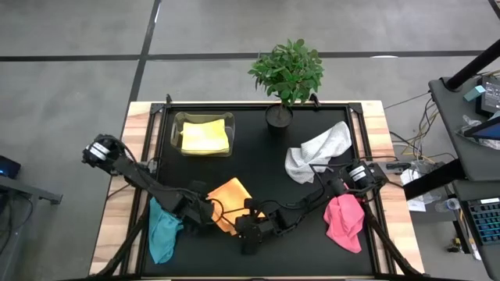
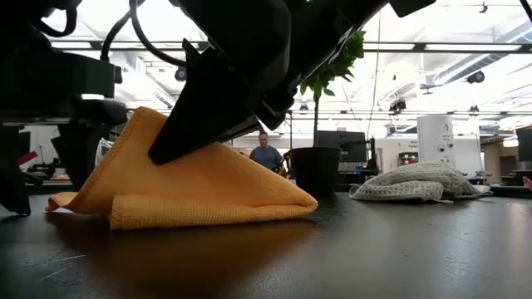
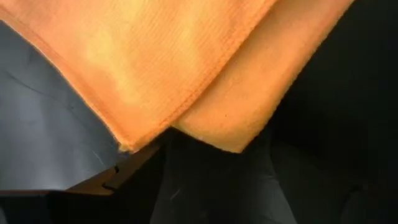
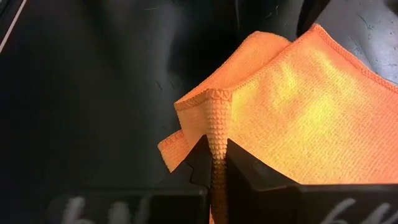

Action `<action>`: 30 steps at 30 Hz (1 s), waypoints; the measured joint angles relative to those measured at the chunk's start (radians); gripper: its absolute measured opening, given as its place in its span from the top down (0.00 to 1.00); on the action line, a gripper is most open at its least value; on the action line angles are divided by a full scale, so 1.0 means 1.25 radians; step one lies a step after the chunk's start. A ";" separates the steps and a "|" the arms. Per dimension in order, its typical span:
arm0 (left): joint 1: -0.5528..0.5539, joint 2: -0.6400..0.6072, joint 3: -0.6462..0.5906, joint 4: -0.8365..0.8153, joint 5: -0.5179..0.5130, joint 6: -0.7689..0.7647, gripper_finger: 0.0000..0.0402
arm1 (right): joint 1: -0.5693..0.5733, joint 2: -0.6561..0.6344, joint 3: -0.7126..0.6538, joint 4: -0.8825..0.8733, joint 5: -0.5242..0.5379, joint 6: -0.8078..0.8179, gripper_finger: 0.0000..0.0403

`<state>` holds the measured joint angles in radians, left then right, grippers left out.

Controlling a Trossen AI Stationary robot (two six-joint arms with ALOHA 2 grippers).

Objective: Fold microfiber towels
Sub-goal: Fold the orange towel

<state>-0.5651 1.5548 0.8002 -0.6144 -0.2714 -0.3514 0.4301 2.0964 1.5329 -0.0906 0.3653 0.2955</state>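
Orange towel point(image 1: 231, 195) sits front-centre on the mat, half folded. My right gripper point(image 4: 217, 163) is pinching a hem pleat, I think to keep that edge up so the fold lines up. Left gripper point(image 1: 205, 211) is just beside the towel's left edge; can't tell its jaw state from the views, and it doesn't look to be holding cloth. Teal towel point(image 1: 162, 230) lies at the front left, pink towel point(image 1: 344, 222) at right, both waiting.

Overhead, tabletop, two close wrist views

Two dark jointed arms; black looping cables; dark jaws
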 joint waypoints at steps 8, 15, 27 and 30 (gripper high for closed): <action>-0.005 0.028 0.040 -0.051 -0.042 0.038 0.31 | 0.000 0.000 -0.003 0.000 0.000 0.001 0.97; -0.027 0.002 0.036 -0.047 -0.123 0.082 0.31 | -0.001 0.000 -0.011 0.001 0.001 0.008 0.97; -0.024 0.012 0.034 -0.009 -0.251 0.086 0.31 | -0.001 0.000 -0.014 0.000 0.001 0.009 0.97; -0.024 0.012 0.029 -0.010 -0.251 0.098 0.31 | -0.001 0.000 -0.014 0.001 0.001 0.009 0.97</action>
<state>-0.5957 1.5703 0.8367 -0.6269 -0.5846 -0.2293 0.4286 2.0964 1.5158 -0.0898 0.3660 0.3065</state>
